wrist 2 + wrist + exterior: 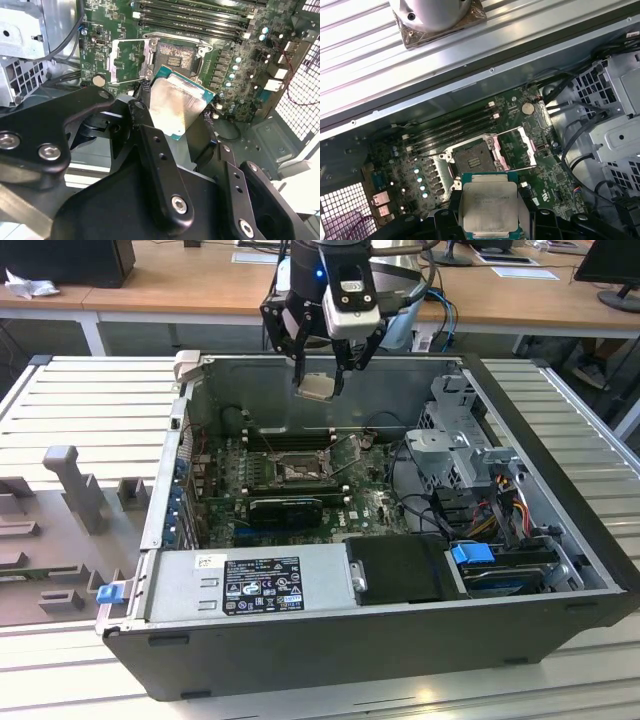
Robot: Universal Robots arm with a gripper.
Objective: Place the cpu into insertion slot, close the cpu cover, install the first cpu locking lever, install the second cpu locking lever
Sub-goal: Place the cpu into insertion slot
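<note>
Gripper (pixel 319 378) is clamped on the cpu (pixel 488 207) by its edges, well above the open insertion slot (pixel 474 159). The cpu cover (pixel 518 146) stands flipped aside. Hazard: the chip may sit slightly tilted in the grip, and a skewed descent could bend socket pins or misseat it.

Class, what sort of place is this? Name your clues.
Likely a robotics lab: an open computer case on a ribbed metal table, office desks behind, the gripper holding the cpu.
</note>
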